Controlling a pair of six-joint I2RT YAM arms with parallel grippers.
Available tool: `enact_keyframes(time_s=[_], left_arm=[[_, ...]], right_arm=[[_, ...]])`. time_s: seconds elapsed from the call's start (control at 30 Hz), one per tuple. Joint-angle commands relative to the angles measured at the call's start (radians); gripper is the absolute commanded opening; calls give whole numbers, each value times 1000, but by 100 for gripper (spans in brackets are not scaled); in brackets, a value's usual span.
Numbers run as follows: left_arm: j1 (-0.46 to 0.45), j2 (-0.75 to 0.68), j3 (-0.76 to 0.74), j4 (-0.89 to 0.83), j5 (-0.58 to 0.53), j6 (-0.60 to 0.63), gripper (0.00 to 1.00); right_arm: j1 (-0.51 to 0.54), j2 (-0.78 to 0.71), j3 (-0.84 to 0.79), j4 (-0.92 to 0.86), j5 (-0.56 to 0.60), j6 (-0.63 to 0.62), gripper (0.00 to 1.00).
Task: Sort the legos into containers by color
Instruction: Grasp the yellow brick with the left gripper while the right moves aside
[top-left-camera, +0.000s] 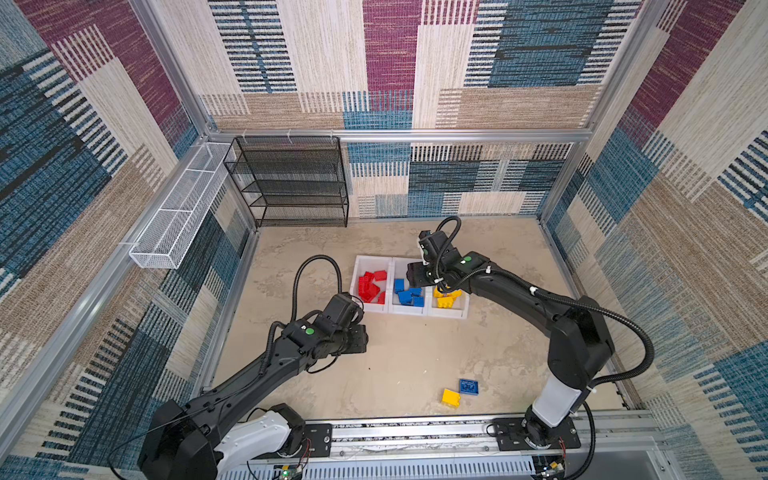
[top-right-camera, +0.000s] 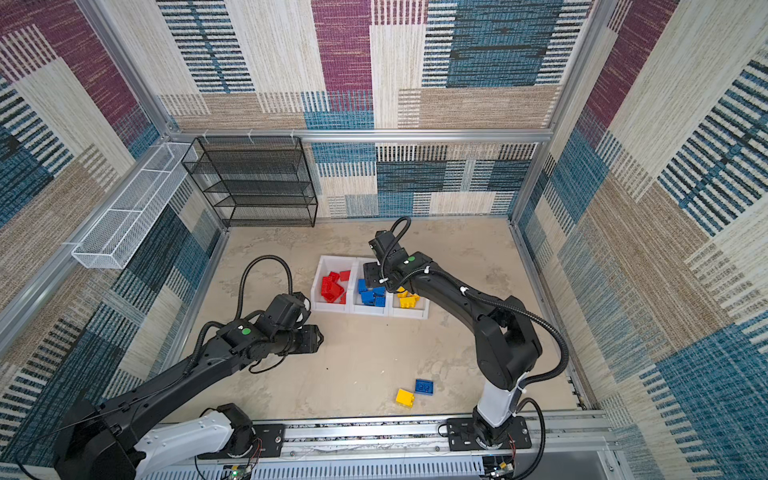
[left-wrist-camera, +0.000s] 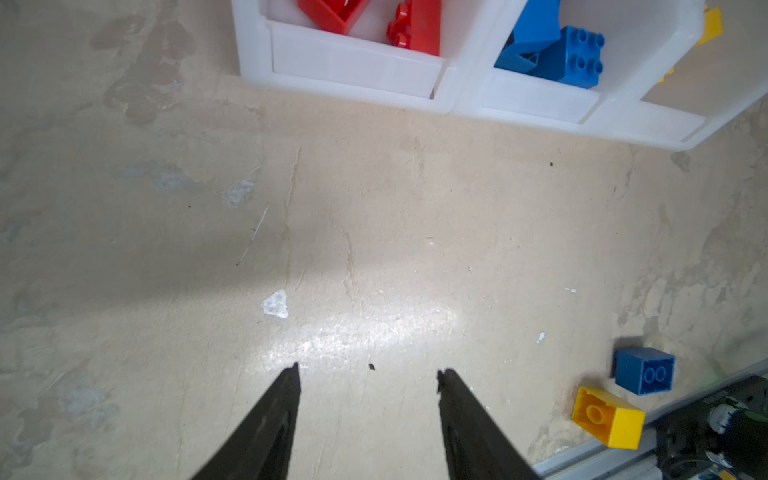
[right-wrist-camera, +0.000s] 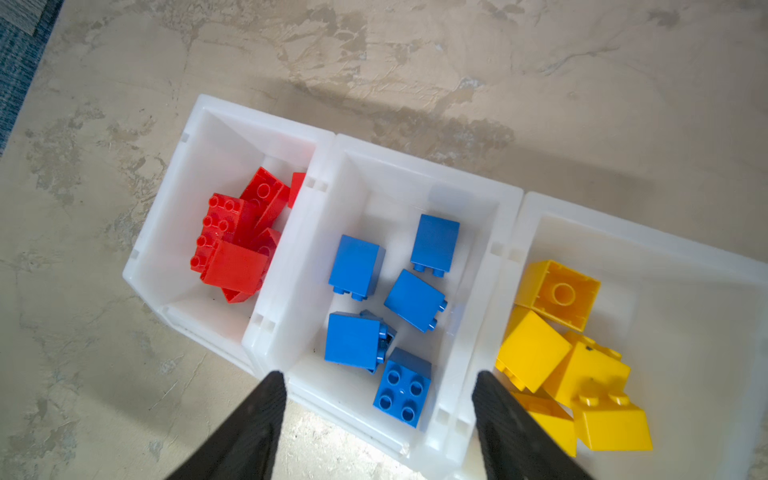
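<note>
Right wrist view: my right gripper gapes empty above the blue-filled middle of 3 containers. Left wrist view: my left gripper, half open, holds nothing. In both top views, 2 loose legos lie well apart from them.

The mottled beige worktop carries three joined white plastic bins, a black mesh shelf rack, and a blue plastic brick beside a yellow plastic brick.

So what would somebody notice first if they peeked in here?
Three white bins mid-table, holding red bricks, blue bricks and yellow bricks, one colour each. The right gripper hangs open over the blue ones. A loose blue brick and a loose yellow brick lie near the front.
</note>
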Motion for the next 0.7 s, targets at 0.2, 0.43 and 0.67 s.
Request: enact_keyframes(time_s=[0.2, 0.43, 0.67], left_arm=[[-231, 164, 106, 71, -4, 55, 58], [-420, 377, 261, 77, 13, 104, 59], [-566, 600, 440, 34, 73, 191, 60]], right_arm=[[-107, -246, -241, 45, 5, 103, 75], [-245, -409, -437, 51, 12, 153, 75], [-313, -478, -541, 52, 16, 167, 76]])
